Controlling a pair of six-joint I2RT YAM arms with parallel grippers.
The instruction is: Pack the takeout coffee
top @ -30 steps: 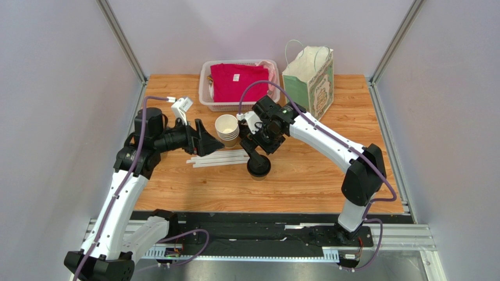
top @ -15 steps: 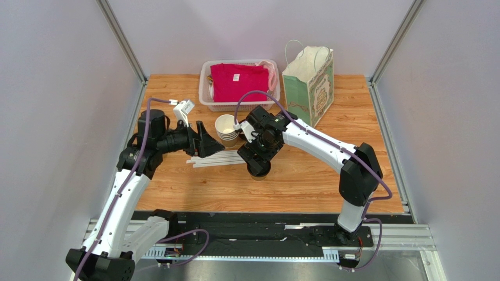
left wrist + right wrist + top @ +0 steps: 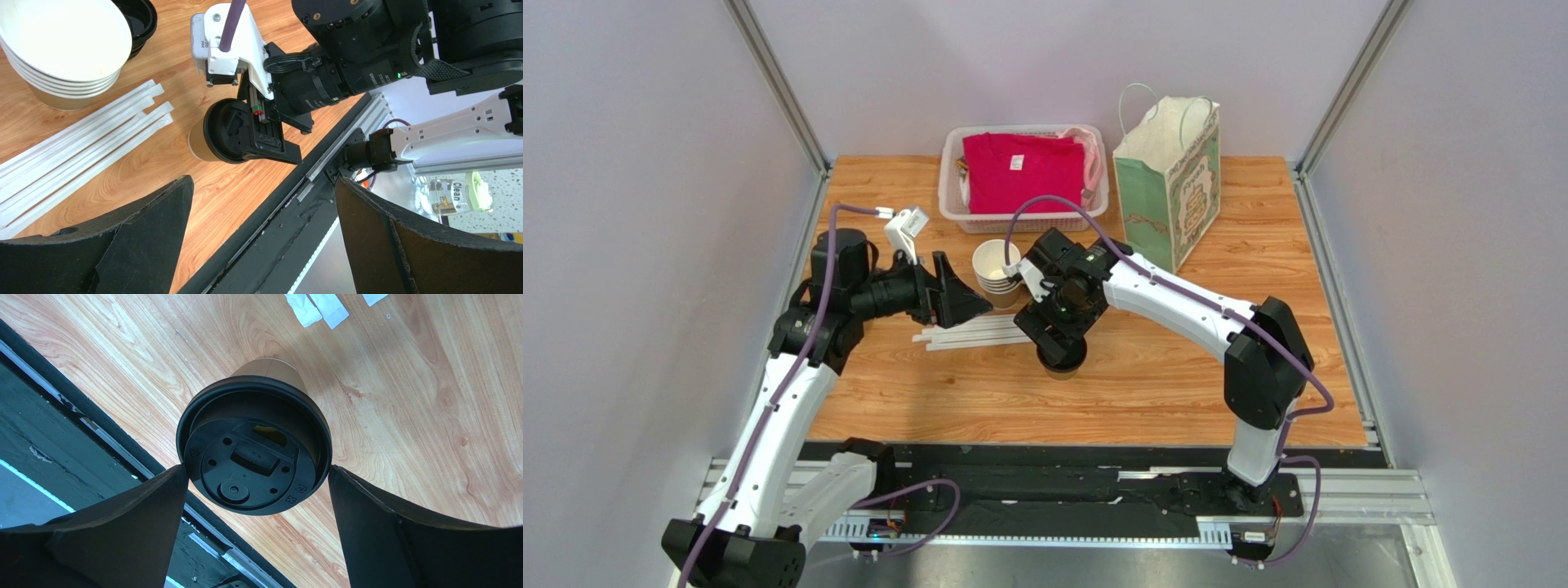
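Beyond the near edge, a container (image 3: 457, 193) is showing "Clean". Right gripper (image 3: 256, 473) is standing wide astride the takeout coffee (image 3: 255, 456) near mid-bench; contact is not discernible. Left gripper (image 3: 263, 184) is hanging wide open, empty. The wood-grain bench (image 3: 1161, 392) is carrying straws (image 3: 977, 331), stacked cups (image 3: 997, 272), then basket (image 3: 949, 196) and green bag (image 3: 1171, 178) at the far edge, labels unreadable. Pale walls (image 3: 646, 184) are enclosing it.

The takeout coffee (image 3: 270, 369) is tan and its lid (image 3: 255, 459) is black. The table (image 3: 1161, 380) is orange-brown with wood grain. The stacked cups (image 3: 61, 46) are tan outside and cream-white inside. The straws (image 3: 80, 153) are white, the bag (image 3: 1169, 172) is green with a pale patterned panel, and the cloth (image 3: 1020, 169) is magenta.
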